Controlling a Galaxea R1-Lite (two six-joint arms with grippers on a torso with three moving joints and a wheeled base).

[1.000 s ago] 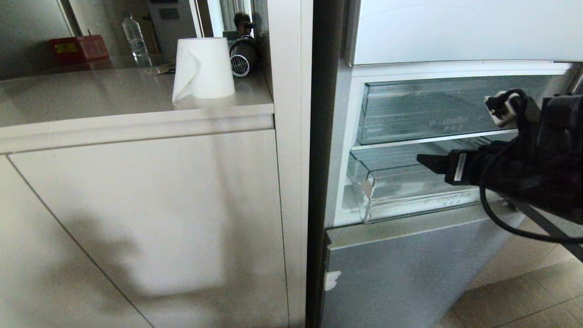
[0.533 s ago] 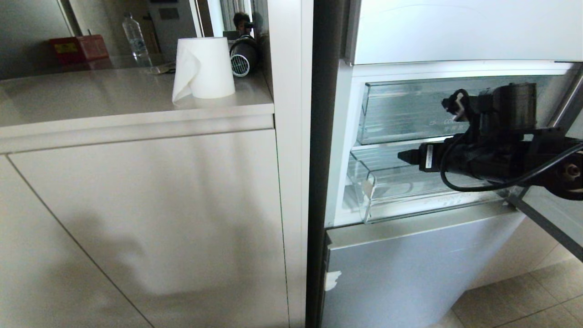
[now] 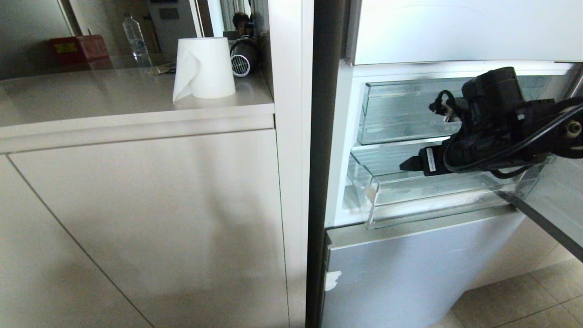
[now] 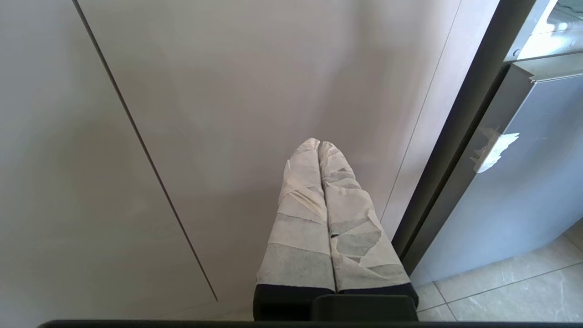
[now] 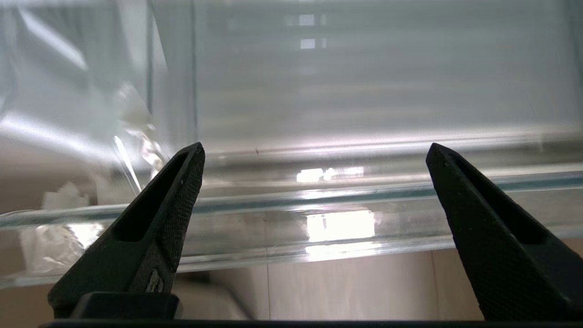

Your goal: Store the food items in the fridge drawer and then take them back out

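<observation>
The fridge stands open beside the worktop; inside it the drawer sits partly pulled out, under a deeper clear bin; no food shows anywhere; the right tool hovers above the drawer's front lip, spread wide, holding nothing; likely opening the drawer; next, grip the lip squarely and pull; the left tool, closed and empty, hangs by the cabinet beside the fridge.

Head view looks down at the cabinet and fridge; right wrist view sits close against the drawer lip, shared with head.
</observation>
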